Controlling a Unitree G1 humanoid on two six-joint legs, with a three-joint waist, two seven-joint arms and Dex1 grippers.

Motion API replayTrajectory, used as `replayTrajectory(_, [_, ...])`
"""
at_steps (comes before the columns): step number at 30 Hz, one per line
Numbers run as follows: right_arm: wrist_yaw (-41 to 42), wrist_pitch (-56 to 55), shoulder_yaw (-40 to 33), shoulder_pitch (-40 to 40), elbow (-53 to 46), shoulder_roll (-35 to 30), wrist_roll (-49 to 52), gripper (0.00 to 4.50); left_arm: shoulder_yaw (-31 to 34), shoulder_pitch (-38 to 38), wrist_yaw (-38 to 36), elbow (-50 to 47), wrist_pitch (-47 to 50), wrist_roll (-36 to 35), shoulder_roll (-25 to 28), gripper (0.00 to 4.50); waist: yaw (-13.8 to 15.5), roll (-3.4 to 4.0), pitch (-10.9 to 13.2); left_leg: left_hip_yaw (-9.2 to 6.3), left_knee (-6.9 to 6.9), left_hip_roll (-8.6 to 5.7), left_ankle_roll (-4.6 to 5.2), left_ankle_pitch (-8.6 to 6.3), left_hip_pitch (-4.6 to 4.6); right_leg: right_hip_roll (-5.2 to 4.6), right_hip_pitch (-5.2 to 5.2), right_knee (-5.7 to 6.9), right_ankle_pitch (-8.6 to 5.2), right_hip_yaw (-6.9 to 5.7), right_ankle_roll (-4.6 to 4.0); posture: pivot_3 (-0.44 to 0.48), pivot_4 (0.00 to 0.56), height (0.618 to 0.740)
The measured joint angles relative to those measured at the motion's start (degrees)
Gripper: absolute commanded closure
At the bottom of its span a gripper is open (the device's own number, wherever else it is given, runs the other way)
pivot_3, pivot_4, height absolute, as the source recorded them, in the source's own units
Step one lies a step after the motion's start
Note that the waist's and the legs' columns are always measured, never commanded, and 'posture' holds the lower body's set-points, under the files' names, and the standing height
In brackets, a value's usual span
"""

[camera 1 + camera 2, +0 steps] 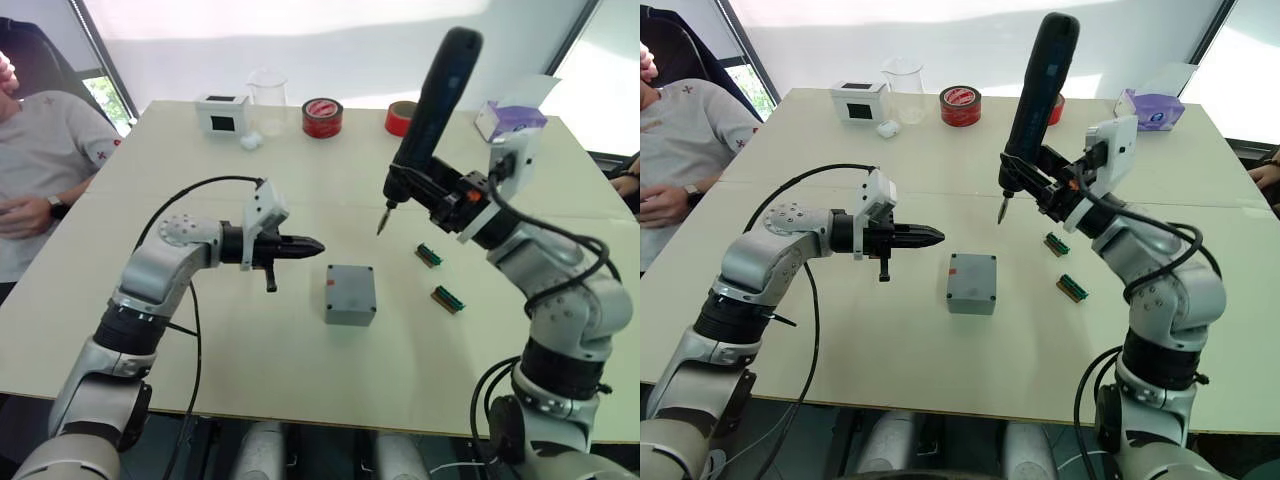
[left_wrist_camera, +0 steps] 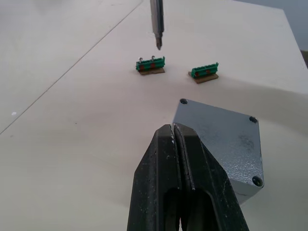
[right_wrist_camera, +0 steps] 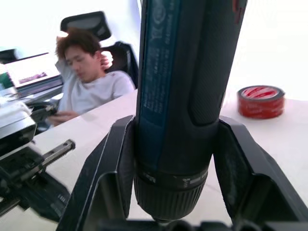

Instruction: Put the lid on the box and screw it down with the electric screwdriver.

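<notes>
right gripper (image 1: 1040,183) holds the electric screwdriver (image 1: 1034,98) above the table beyond the box (image 1: 972,283).

Label marks on the electric screwdriver (image 3: 161,67) seem illegible.

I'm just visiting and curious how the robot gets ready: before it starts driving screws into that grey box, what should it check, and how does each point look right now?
1. Lid on the box: ok, it sits flush on top.
2. Screws in the corner holes: ok for the three corners seen from the left wrist; the fourth is hidden behind the fingers.
3. Electric screwdriver held firmly: ok, the right gripper clamps it on both sides.
4. Bit over a screw: not ok, the tip hangs above the table beyond the box, near the green connectors.
5. Box steadied: not ok, the left gripper is shut, beside the box and off it.
</notes>
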Motion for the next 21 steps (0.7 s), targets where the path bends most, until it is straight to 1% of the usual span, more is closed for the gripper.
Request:
replayTrajectory(3, [-1.12, -2.98, 3.84, 2.74, -0.95, 0.17, -1.71, 2.74, -2.31, -0.03, -0.53, 0.26, -1.29, 1.83, -0.55, 4.50, -0.07, 0.01, 0.00, 0.00, -0.02, 0.06, -0.02, 0.01, 0.01, 0.07, -0.04, 0.05, 0.00, 0.00, 0.00, 0.000, 0.150, 0.715])
replayTrajectory(7, [-0.68, -6.20, 8.37, 6.29, -1.00, -1.29, -3.81, 2.74, -3.73, -0.05, -0.77, 1.37, -2.49, 3.31, -2.47, 4.50, -0.02, 0.01, 0.00, -0.01, -0.02, 0.07, -0.02, 0.02, 0.02, 0.08, -0.05, 0.08, -0.01, 0.00, 0.00, 0.000, 0.150, 0.715])
replayTrajectory(9, [-0.46, -6.60, 9.72, 7.23, -1.00, -1.93, -4.41, 2.74, -4.66, -0.09, -0.79, 1.71, -2.99, 3.88, -3.51, 4.50, 0.09, 0.00, 0.01, -0.01, -0.01, 0.07, -0.02, 0.02, 0.01, 0.08, -0.05, 0.07, -0.01, 0.00, 0.00, 0.000, 0.150, 0.715])
replayTrajectory(11, [-0.42, -7.39, 11.11, 7.78, -1.00, -2.11, -4.70, 2.74, -7.00, -0.16, -0.93, 1.95, -3.55, 5.44, -5.00, 4.50, 0.08, 0.00, 0.01, -0.01, -0.01, 0.06, -0.02, 0.01, 0.02, 0.08, -0.04, 0.07, -0.01, 0.01, 0.00, 0.000, 0.150, 0.715])
replayTrajectory(14, [-0.43, -8.22, 11.55, 7.93, -1.00, -2.75, -4.79, 2.74, -9.27, -0.18, -1.54, 1.96, -4.42, 7.32, -5.37, 4.50, 0.02, 0.00, 0.01, -0.01, -0.01, 0.08, -0.02, 0.01, 0.02, 0.09, -0.04, 0.07, -0.01, 0.01, 0.00, 0.000, 0.150, 0.715])
replayTrajectory(21, [-0.91, -8.29, 11.99, 8.39, -1.00, -3.64, -4.78, 2.74, -9.69, -0.21, -2.35, 2.05, -6.64, 9.57, -5.37, 4.50, 0.08, 0.00, 0.01, -0.03, -0.01, 0.09, -0.01, 0.01, 0.02, 0.09, -0.04, 0.07, -0.01, 0.01, 0.00, 0.000, 0.150, 0.715])
